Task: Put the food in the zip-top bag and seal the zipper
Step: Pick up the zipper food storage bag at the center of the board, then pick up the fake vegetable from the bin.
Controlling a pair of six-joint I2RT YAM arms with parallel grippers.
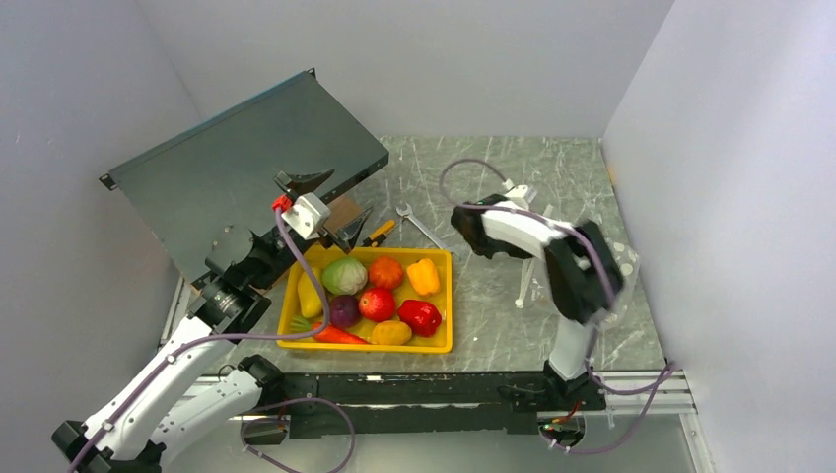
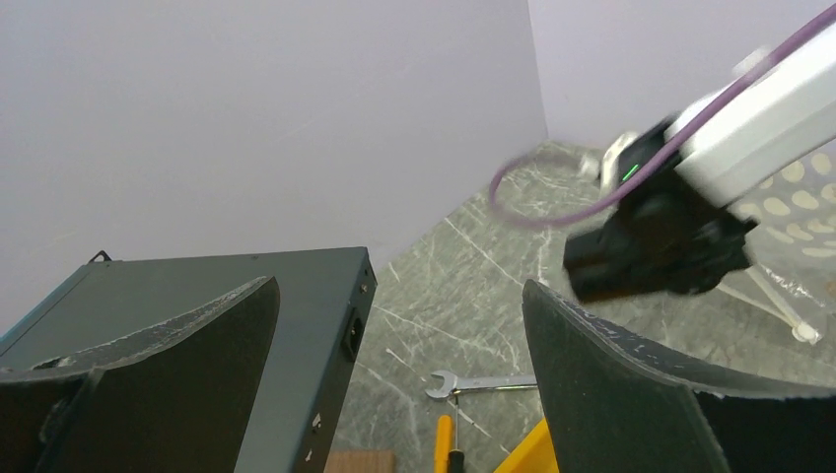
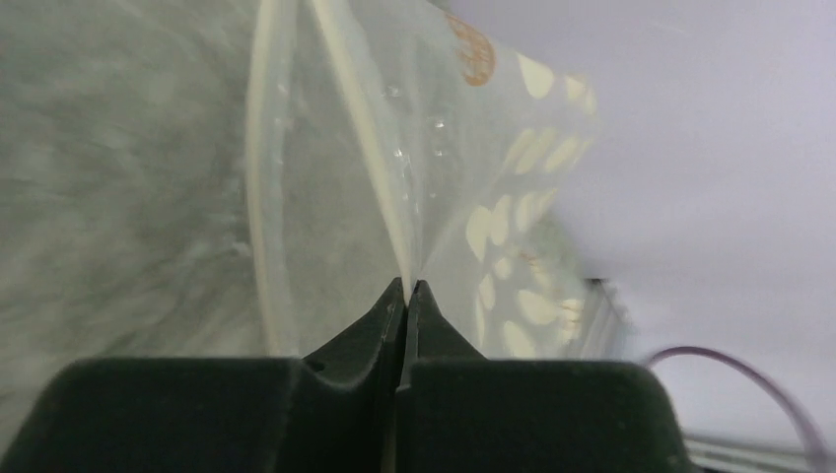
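Note:
The food lies in a yellow tray [image 1: 450, 296]: cabbage [image 1: 343, 276], pumpkin [image 1: 385, 271], yellow pepper [image 1: 423, 276], apple [image 1: 376, 304], red pepper [image 1: 420, 316], onion [image 1: 342, 310], carrot [image 1: 330, 333], mango [image 1: 391, 333]. My left gripper [image 1: 340, 197] [image 2: 399, 286] hangs open and empty above the tray's far left corner. The dotted zip-top bag [image 1: 623, 264] [image 3: 513, 227] sits on the table at the right, largely hidden under my right arm [image 1: 522, 232]. My right gripper [image 3: 406, 286] is shut on the zipper [image 3: 380, 177] [image 1: 526, 284], one white strip pinched between its tips, the other strip apart to the left.
A dark metal box [image 1: 246, 168] [image 2: 227, 286] leans behind the tray at the left. A wrench [image 1: 419, 225] [image 2: 483, 382], a yellow-handled screwdriver [image 1: 380, 233] and a wooden block [image 1: 343, 210] lie just beyond the tray. Walls close in on the left, back and right.

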